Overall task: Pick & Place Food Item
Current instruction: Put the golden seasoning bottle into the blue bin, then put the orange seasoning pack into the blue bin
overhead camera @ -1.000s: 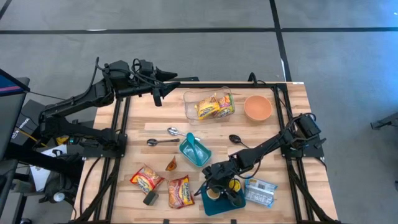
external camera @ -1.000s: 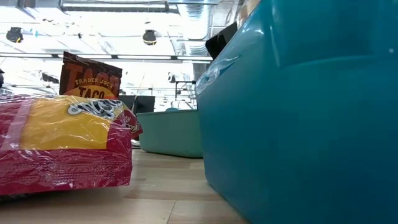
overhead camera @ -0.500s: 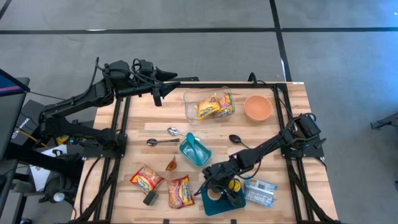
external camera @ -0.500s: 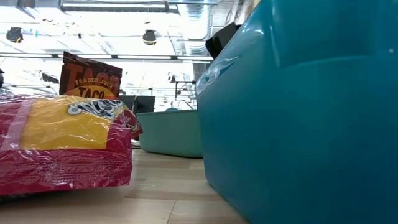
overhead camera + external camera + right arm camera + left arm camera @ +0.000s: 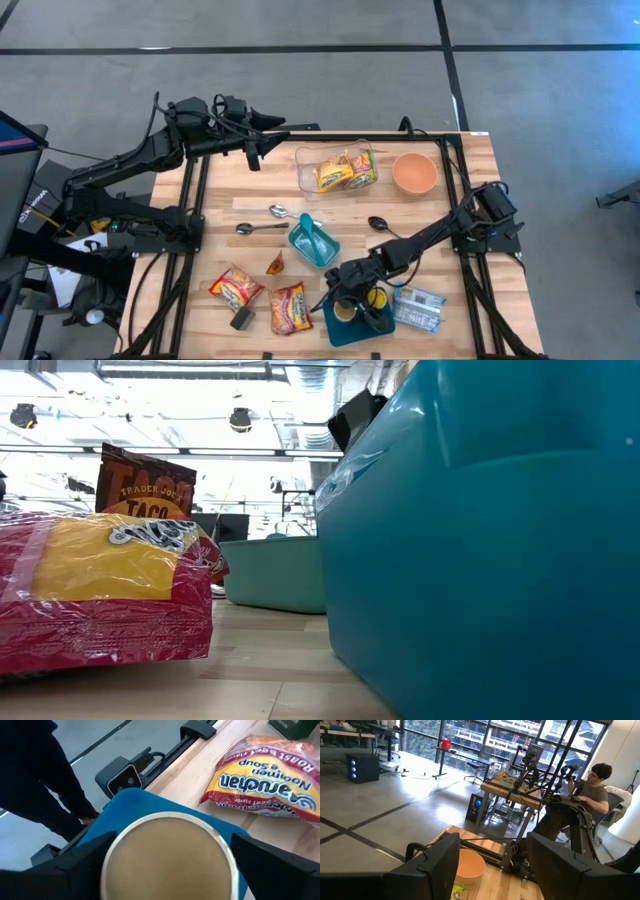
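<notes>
A round can (image 5: 167, 855) with a tan top and a silver rim sits between the fingers of my right gripper (image 5: 170, 851), over a blue container (image 5: 134, 803) at the table's near edge. In the high view my right gripper (image 5: 348, 298) stands over the blue container (image 5: 352, 330), with the can (image 5: 343, 312) and a yellow item (image 5: 377, 297) in it. The container's wall (image 5: 480, 540) fills the right half of the low view. My left gripper (image 5: 256, 157) waits open and empty at the table's far left corner; it also shows in the left wrist view (image 5: 492, 865). My right gripper has the can's round side (image 5: 111, 851) between its two fingers (image 5: 80, 865), one on each opposite side, near the top rim. The fingers come from above, slanting down. The can stands upright over the blue container; whether its base rests in the container is hidden.
Two ramen packets (image 5: 237, 286) (image 5: 290, 308), a taco packet (image 5: 276, 264), a teal container (image 5: 313, 242), spoons (image 5: 278, 211) (image 5: 378, 224), a clear tub of packets (image 5: 337, 170), an orange bowl (image 5: 414, 172) and a silvery packet (image 5: 418, 307) lie around. A person (image 5: 595, 785) sits beyond the table.
</notes>
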{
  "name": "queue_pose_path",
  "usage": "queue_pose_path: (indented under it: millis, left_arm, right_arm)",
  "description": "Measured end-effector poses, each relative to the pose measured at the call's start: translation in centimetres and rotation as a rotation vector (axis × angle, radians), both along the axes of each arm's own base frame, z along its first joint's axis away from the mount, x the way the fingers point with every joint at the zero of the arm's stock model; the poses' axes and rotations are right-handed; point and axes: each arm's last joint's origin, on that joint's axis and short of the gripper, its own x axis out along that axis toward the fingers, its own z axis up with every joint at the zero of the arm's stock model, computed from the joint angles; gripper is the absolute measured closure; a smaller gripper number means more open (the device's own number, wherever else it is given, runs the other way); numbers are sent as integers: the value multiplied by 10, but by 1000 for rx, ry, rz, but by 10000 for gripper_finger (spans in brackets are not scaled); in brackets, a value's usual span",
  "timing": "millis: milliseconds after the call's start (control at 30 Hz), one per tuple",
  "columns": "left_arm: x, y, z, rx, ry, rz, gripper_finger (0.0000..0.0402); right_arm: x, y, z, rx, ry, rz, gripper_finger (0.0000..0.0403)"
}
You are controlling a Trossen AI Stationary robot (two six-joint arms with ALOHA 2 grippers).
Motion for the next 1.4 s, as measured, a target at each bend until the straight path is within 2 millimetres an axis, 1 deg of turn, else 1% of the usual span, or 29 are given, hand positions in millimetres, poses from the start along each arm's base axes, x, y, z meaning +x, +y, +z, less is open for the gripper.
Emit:
queue_pose_path:
  millis: [367, 567, 800, 1033, 1100, 1267, 1400]
  left_arm:
    - [0, 0, 0, 0, 0, 0, 178]
    - [0, 0, 0, 0, 0, 0, 179]
    - [0, 0, 0, 0, 0, 0, 179]
    - [0, 0, 0, 0, 0, 0, 179]
    - [0, 0, 0, 0, 0, 0, 179]
    - [0, 0, 0, 0, 0, 0, 179]
    - [0, 0, 0, 0, 0, 0, 179]
  right_arm:
    - [-9, -4, 30, 20, -43, 3, 22]
    - [-19, -8, 53, 28, -64, 6, 22]
    - [-29, -25, 85, 62, -109, -43, 23]
    - [-38, -43, 118, 237, -52, -206, 23]
    - [-42, -49, 126, 261, -65, -228, 23]
    - [-49, -64, 143, 254, -137, -234, 23]
    - [-51, -72, 148, 265, -147, -235, 23]
